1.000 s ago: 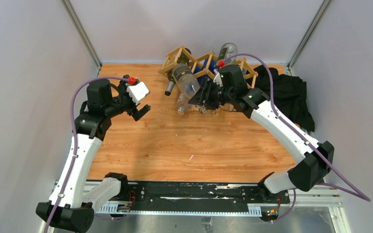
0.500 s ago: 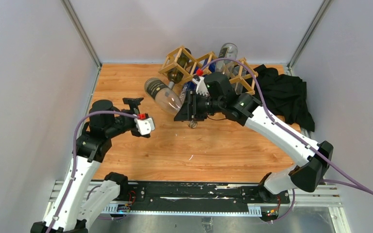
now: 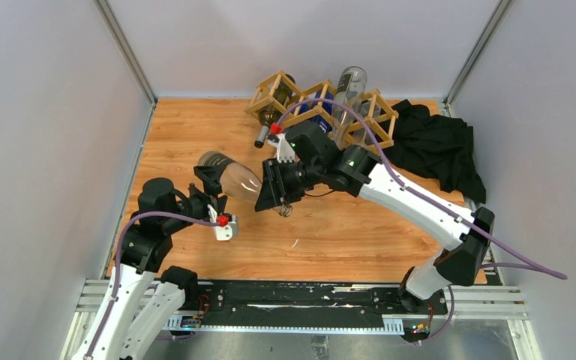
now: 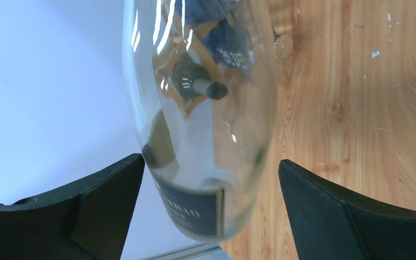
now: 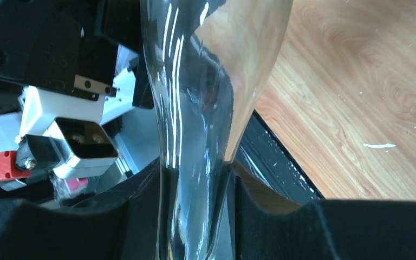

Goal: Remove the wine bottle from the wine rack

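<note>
The wine bottle (image 3: 234, 178), clear glass with a dark label near its base, lies out of the wine rack (image 3: 262, 90) and over the left-middle of the wooden table (image 3: 360, 225), well apart from the lattice at the far edge. My right pincer (image 3: 271, 193) is clamped on its slim neck; the right wrist camera shows both black fingers pressed against the glass (image 5: 195, 162). The bottle's wide base points toward my left pincer (image 3: 214, 191), whose fingers stand apart on either side of it. In the left wrist view a gap shows only between the right finger (image 4: 86, 211) and the glass (image 4: 206, 108). Whether the bottle clears the boards I cannot tell.

In the rack behind, a dark bottle (image 3: 270, 112) sits in the leftmost diamond, neck pointing toward me, and a clear bottle (image 3: 350, 81) rises from the right half. My right arm's purple cable (image 3: 307, 101) loops across the front of the lattice. A black cloth (image 3: 442, 146) lies crumpled just beside the rack's right end.
</note>
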`<action>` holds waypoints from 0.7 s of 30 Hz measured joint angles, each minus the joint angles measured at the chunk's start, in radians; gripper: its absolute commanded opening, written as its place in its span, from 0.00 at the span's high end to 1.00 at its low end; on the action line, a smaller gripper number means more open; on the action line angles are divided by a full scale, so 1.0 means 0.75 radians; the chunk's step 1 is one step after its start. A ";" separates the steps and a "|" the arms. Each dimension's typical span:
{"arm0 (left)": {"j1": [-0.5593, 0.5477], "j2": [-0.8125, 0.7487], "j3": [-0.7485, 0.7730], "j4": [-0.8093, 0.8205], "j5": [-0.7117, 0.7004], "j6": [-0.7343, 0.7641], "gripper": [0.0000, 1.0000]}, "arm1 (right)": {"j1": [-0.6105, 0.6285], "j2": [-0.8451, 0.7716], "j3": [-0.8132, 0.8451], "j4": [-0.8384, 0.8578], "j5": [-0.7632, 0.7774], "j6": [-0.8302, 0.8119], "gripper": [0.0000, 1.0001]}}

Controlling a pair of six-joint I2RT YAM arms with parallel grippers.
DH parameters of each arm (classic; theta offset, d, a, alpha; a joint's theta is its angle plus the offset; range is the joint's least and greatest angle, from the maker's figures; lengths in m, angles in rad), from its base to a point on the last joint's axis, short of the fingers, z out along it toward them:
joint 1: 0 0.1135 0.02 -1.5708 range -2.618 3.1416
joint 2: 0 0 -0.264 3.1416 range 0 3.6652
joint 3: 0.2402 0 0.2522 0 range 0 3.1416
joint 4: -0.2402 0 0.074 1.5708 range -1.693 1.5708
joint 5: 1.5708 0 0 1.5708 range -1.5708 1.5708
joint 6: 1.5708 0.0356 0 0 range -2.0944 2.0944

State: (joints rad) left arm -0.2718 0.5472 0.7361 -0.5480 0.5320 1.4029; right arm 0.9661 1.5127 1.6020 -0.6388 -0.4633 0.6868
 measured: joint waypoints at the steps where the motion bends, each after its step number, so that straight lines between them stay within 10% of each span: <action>1: -0.002 -0.001 -0.013 -0.001 0.005 0.031 0.00 | 0.012 0.014 0.009 -0.020 -0.003 -0.012 1.00; 21: -0.009 0.003 -0.064 -0.046 0.010 0.159 0.00 | 0.100 0.114 0.124 -0.151 0.018 -0.197 1.00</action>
State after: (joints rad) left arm -0.2783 0.5495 0.6884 -0.5823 0.5396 1.5219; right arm 1.0409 1.5982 1.6947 -0.7521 -0.4500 0.5392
